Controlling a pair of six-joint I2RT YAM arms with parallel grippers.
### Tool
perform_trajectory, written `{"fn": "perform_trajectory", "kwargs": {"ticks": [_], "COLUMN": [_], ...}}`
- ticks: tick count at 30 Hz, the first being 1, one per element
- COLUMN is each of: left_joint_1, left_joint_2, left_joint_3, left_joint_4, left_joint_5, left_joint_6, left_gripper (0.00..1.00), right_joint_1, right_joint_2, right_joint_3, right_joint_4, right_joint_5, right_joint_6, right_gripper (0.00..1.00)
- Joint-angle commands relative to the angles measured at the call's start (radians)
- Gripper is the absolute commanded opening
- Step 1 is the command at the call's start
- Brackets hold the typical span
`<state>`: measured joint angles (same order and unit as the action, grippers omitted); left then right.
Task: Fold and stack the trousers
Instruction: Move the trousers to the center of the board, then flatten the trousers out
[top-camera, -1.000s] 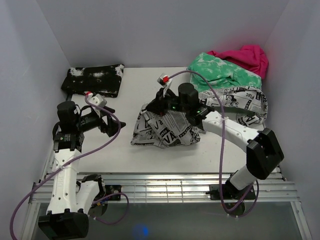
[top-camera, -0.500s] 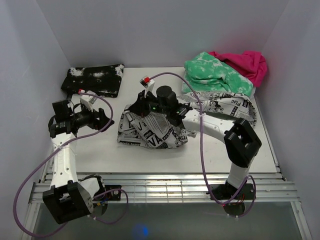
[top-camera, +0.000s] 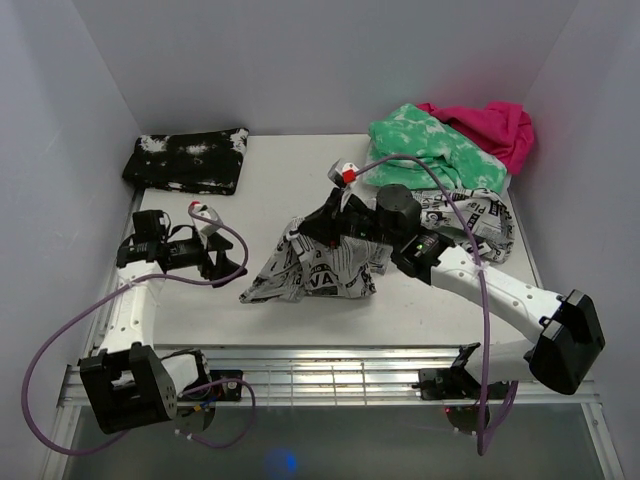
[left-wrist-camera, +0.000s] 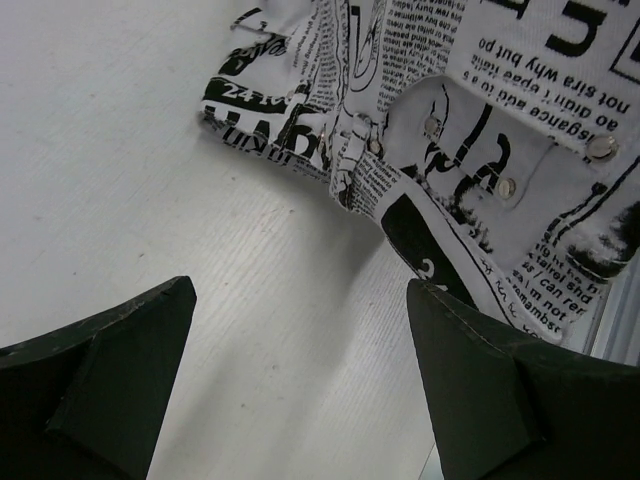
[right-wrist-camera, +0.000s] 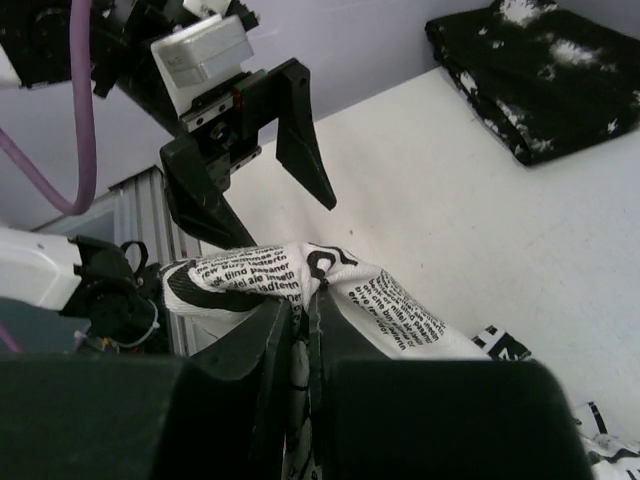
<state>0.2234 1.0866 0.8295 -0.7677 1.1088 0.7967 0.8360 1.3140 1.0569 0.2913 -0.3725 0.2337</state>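
Left end effector (top-camera: 228, 267): left of middle, fingers wide apart, holding nothing.
White soft cloth trousers with black newspaper print (top-camera: 318, 272): bunched up on the white surface (top-camera: 250, 200), middle of frame.
Right end effector (top-camera: 338, 222): pinched tight on the trousers' top.

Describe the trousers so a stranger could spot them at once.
Start at the white table and go to its middle. The trousers lie crumpled there, pinched by the right gripper. Black newspaper print on white sets them apart from the green-and-white garment and pink cloth at the far right, and from the black speckled garment at the far left.
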Motion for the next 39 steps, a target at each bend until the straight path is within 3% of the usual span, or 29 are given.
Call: {"fn": "perform_trajectory", "kwargs": {"ticks": [1,2,3,4,5,6,10,11,15,17,18,19,23,27,31,34,39], "left_joint_1": [-0.056,-0.07,-0.093,-0.101,-0.107,-0.114,-0.137,-0.14,-0.159,-0.162,-0.167,-0.17,-0.173,-0.174,-0.174,-0.174,-0.174], "left_joint_2": [0.039,0.045,0.056,0.062,0.068,0.071,0.09,0.091,0.104,0.111,0.114,0.118,0.119,0.108,0.113,0.122,0.131], "left_joint_3": [0.026,0.026,0.028,0.028,0.029,0.03,0.023,0.02,0.016,0.028,0.034,0.04,0.066,0.069,0.069,0.063,0.063], "left_joint_4": [-0.041,-0.033,-0.03,-0.027,-0.025,-0.025,-0.022,-0.012,0.021,0.031,0.034,0.039,0.045,0.038,0.027,0.022,0.022], "left_joint_5": [0.072,0.05,0.037,0.025,0.007,-0.001,-0.072,-0.082,-0.098,-0.09,-0.086,-0.081,-0.058,-0.067,-0.073,-0.073,-0.076], "left_joint_6": [0.137,0.137,0.139,0.141,0.144,0.147,0.17,0.17,0.141,0.127,0.118,0.098,0.073,0.088,0.101,0.111,0.114], "left_gripper": [0.98,0.98,0.98,0.98,0.98,0.98,0.98,0.98,0.98,0.98,0.98,0.98,0.98,0.98,0.98,0.97,0.97], "right_joint_1": [-0.003,-0.008,-0.012,-0.02,-0.05,-0.073,-0.328,-0.454,-0.697,-0.796,-0.915,-0.972,-1.234,-1.365,-1.43,-1.433,-1.411], "right_joint_2": [0.014,0.024,0.034,0.045,0.053,0.05,-0.021,-0.019,0.036,0.059,0.07,0.079,0.211,0.42,0.597,0.66,0.619], "right_joint_3": [-0.04,-0.041,-0.031,-0.015,0.006,0.03,0.153,0.19,0.385,0.399,0.39,0.385,0.471,0.651,0.812,0.856,0.692], "right_joint_4": [-0.018,-0.039,-0.094,-0.137,-0.185,-0.237,-0.371,-0.442,-0.792,-0.874,-0.92,-0.935,-1.107,-1.409,-1.549,-1.575,-1.393], "right_joint_5": [-0.028,-0.031,-0.049,-0.071,-0.1,-0.098,-0.176,-0.209,-0.215,-0.175,-0.168,-0.174,-0.265,-0.373,-0.395,-0.393,-0.398], "right_joint_6": [-0.083,-0.086,-0.088,-0.094,-0.1,-0.109,-0.175,-0.216,-0.61,-0.744,-0.857,-0.897,-1.129,-1.438,-1.544,-1.571,-1.588], "right_gripper": [0.08,0.13,0.28,0.49,0.9,0.99,0.97,0.97,0.98,1.0,1.0,0.96,0.91,0.91,0.93,0.9,0.86]}}
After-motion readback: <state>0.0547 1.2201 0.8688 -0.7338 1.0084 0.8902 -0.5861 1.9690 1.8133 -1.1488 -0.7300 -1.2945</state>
